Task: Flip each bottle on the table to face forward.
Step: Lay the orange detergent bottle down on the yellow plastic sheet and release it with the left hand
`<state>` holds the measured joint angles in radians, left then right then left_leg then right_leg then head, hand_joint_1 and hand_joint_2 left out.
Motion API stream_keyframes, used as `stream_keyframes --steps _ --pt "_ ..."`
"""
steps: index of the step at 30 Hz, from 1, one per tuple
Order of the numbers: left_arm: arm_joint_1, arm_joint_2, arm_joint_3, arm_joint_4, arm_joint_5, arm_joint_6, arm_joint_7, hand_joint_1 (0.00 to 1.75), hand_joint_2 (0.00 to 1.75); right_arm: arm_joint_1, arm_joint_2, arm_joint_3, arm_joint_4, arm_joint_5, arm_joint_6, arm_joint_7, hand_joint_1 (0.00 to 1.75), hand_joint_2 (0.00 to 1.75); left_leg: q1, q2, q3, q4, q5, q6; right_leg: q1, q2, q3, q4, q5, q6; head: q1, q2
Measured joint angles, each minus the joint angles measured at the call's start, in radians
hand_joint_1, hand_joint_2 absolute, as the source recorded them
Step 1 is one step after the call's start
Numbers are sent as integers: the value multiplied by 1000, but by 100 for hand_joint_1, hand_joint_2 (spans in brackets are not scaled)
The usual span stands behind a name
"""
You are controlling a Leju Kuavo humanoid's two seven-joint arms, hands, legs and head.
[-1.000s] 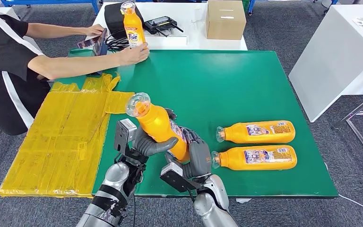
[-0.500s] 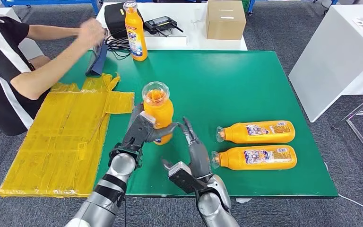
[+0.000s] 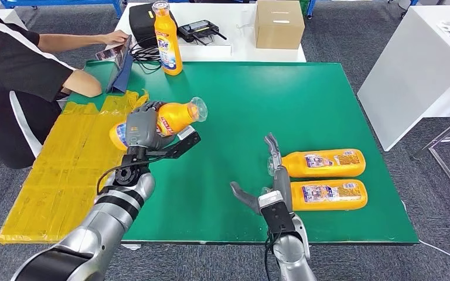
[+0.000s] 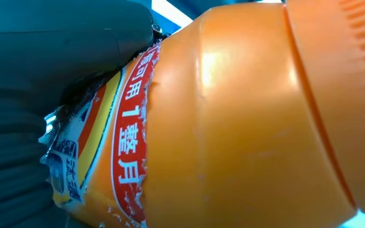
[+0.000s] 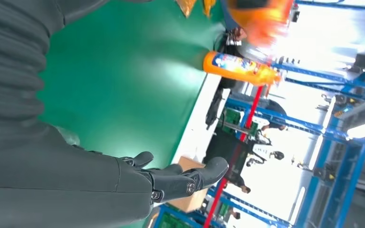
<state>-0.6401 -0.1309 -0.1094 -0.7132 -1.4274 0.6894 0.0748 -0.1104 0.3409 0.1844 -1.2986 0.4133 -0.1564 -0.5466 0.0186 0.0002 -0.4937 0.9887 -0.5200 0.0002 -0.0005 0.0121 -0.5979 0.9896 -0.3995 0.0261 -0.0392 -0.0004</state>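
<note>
Above the green bench's (image 3: 304,99) left edge, the left hand (image 3: 141,129) grips a tilted bottle (image 3: 173,117); the right hand (image 3: 269,186), fingers spread wide, hovers beside two lying bottles (image 3: 322,178). Grey carpet surrounds.

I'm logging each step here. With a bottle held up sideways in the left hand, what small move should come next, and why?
Probably lower it toward the person: the left hand grips the bottle above the green table, its red label showing, while the right hand is open.

Bare green table (image 3: 304,105) centre (two lying bottles (image 3: 322,163) crowd the right).
</note>
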Motion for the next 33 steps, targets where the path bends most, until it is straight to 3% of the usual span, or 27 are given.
stream_keyframes --steps 3,5,10,16,17,18,20,21,22,33 --pt "-44 50 -74 120 -115 -1 242 175 175 -1 0 -7 -24 -6 0 -7 0 175 0 0 0 0 0 0 0 0 0 1 0 0 0 0" --pt "-62 79 -133 178 -120 -17 310 175 175 -2 0 -9 -37 -7 -2 -9 0 175 0 0 0 0 0 0 0 0 0 1 0 0 0 0" --pt "-89 138 -251 301 -119 -130 394 175 175 -2 -3 -8 -67 -3 -23 -12 0 175 0 1 -1 0 0 0 0 1 0 1 0 0 0 0" --pt "-91 177 -269 381 -110 -207 409 175 175 -1 -13 -6 -86 3 -42 -12 0 175 0 1 -1 0 0 0 0 0 0 1 0 0 0 0" --pt "-91 180 -268 388 -101 -210 406 163 175 -1 -14 -5 -87 4 -43 -12 0 175 0 1 -1 0 0 0 0 0 0 1 0 0 0 0" --pt "-90 183 -266 393 -89 -211 399 128 175 0 -14 -5 -87 6 -43 -12 0 175 0 0 -1 0 0 0 0 0 0 1 0 0 0 0" --pt "-89 187 -255 400 -62 -209 381 41 175 0 -16 -5 -88 10 -45 -11 0 175 0 0 -1 0 0 0 0 0 0 1 0 0 0 0" --pt "-88 187 -247 403 -51 -206 374 8 175 0 -17 -5 -88 12 -47 -11 0 175 0 0 -1 0 0 0 0 0 0 1 0 0 0 0" --pt "-88 187 -240 405 -43 -204 370 0 175 0 -17 -5 -88 14 -49 -10 0 175 0 -1 -1 0 0 0 0 0 0 1 0 0 0 0" --pt "-86 182 -160 414 5 -196 312 0 175 0 -18 4 -88 33 -65 -6 0 175 0 -1 0 0 0 0 0 0 0 1 0 0 0 0"
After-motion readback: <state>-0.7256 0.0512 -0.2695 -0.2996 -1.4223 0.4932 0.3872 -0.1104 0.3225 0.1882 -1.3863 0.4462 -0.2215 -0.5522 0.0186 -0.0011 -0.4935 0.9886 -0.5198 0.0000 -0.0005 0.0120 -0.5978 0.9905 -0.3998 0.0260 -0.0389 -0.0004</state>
